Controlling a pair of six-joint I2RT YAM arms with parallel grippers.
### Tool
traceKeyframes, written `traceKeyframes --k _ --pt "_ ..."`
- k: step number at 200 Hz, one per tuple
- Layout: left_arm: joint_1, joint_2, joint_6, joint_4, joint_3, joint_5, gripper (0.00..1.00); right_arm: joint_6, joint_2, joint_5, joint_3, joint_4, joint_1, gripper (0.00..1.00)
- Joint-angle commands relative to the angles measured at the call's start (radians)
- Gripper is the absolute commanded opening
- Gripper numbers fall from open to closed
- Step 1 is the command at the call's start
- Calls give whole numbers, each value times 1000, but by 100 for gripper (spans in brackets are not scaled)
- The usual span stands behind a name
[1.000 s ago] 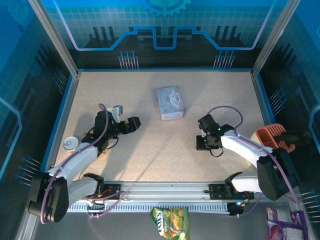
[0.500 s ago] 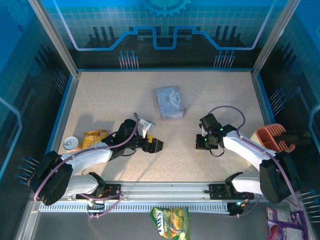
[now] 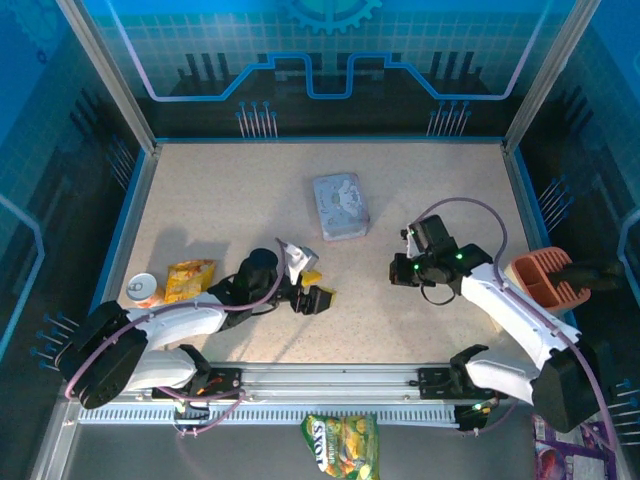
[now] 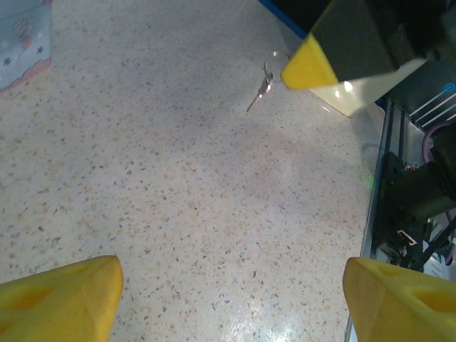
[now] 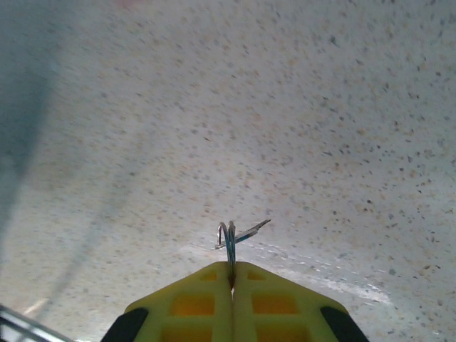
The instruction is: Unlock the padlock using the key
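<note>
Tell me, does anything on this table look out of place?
Yes: a green and yellow snack packet lies outside the speckled table, beyond the near metal rail, as if dropped. The thin silver metal loop pinched in the right gripper looks deliberate.

**Open lane:** bare speckled beige tabletop (image 4: 178,199) shows between the wide-spread jaws of the left gripper (image 4: 231,299) and straight ahead of them.

**Obstacle ahead-right:** the closed right gripper (image 5: 231,271), with a thin silver key (image 5: 246,233) jutting from its tips.

**Ahead-left, well aside:** a grey rectangular tin box (image 3: 340,205).

**Behind the left gripper:** a yellow snack packet (image 3: 188,278) and a small round can (image 3: 142,288).
</note>
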Motion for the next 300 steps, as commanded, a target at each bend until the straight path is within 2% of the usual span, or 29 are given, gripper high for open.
traceKeyframes --k 1,41,78,131,205,300 --pt "-29 -11 95 171 -22 -23 81 29 -36 -51 62 -51 -5 0" --pt "-49 13 205 311 -20 8 80 40 -72 -88 185 -81 7 0" --pt "-51 22 259 307 54 31 77 41 -86 -118 295 -106 26 0" --pt "-51 42 301 400 117 56 76 30 -84 -183 417 -105 62 0" --pt "-62 59 319 455 211 32 68 56 -86 -251 460 2 114 0" --pt "-71 66 326 512 203 -14 57 99 -86 -315 434 85 148 0"
